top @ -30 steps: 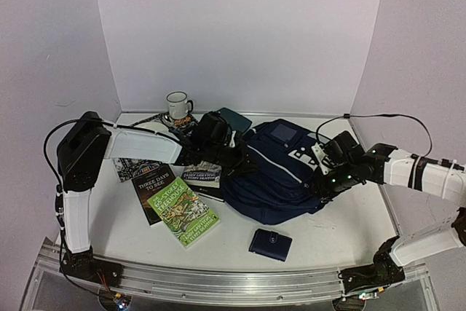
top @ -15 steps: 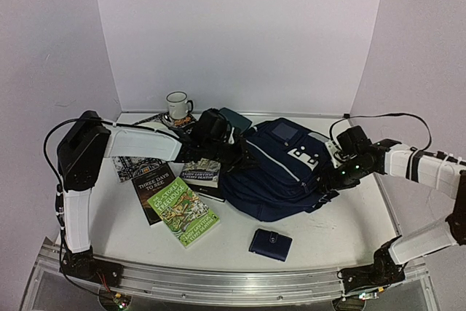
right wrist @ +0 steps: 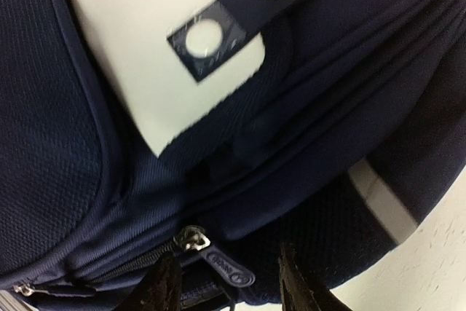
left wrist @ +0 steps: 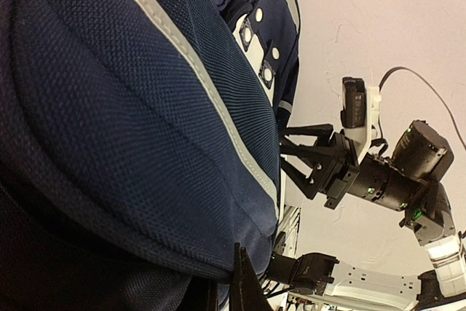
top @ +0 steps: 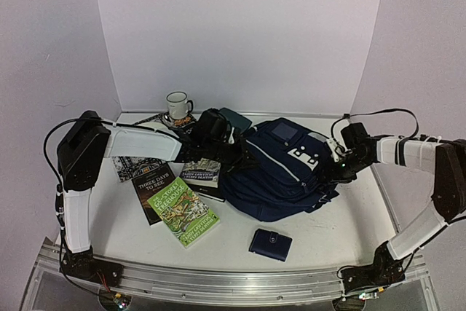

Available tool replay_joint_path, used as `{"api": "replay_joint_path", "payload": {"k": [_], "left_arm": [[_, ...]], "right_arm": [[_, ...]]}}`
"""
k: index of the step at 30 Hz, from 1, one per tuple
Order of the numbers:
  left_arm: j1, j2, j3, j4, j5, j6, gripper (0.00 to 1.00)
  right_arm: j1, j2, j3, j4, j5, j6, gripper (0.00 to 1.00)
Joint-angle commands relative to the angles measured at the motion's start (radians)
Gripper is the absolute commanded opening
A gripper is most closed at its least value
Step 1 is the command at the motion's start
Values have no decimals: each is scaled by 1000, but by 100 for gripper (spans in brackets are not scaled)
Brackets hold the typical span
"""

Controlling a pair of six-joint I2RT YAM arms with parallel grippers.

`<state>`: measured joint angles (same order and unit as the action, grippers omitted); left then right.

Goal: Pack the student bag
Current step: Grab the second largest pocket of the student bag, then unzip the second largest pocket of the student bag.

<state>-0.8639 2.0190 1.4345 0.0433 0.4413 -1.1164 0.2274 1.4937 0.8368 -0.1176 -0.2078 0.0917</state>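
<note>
Student bag (top: 280, 176) lies flat, centre-right on the worktop (top: 328, 234), biggest thing in view.

Hidden or unclear:
- Left hand (top: 244, 156) pressed into the bag's left edge; fingers lost against dark fabric from above. Its wrist view shows navy weave and the white stripe (left wrist: 196, 85) on the left, the other arm and pale worktop on the right, with both dark fingertips close together at the bottom edge. Hand closed; cannot tell whether fabric is pinched.
- Right hand (top: 336, 171) at the bag's right side, fingers apart at a middling gap, holding nothing. In its wrist view, blurred, the zipper pull (right wrist: 194, 238) sits just above the gap.
- Teal item (top: 237, 118) behind the left arm, mostly covered.
- One book (top: 202, 174) half under that arm.

Edges and room:
- Mug (top: 177, 105) near the back wall.
- Green book (top: 183, 211) overlaps the "Three Days to See" book (top: 151, 187), left of the bag.
- Navy wallet (top: 270, 244) near the front edge, apart from the bag.
- Bare worktop front right, beyond the wallet.
</note>
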Motion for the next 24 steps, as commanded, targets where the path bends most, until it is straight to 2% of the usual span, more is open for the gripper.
{"api": "replay_joint_path", "payload": {"k": [1, 8, 16, 22, 24], "left_arm": [[14, -19, 60, 95, -10, 17, 0], [14, -21, 66, 98, -6, 10, 0], [14, -16, 63, 104, -9, 6, 0], [12, -18, 59, 106, -32, -1, 0], [12, -20, 56, 107, -48, -8, 0]], "right_arm": [[-16, 49, 57, -8, -31, -32, 47], [-16, 71, 18, -10, -135, -24, 40], [-16, 29, -40, -19, -194, -6, 25], [-14, -34, -71, -41, -214, 20, 5], [-11, -68, -81, -46, -224, 41, 2]]}}
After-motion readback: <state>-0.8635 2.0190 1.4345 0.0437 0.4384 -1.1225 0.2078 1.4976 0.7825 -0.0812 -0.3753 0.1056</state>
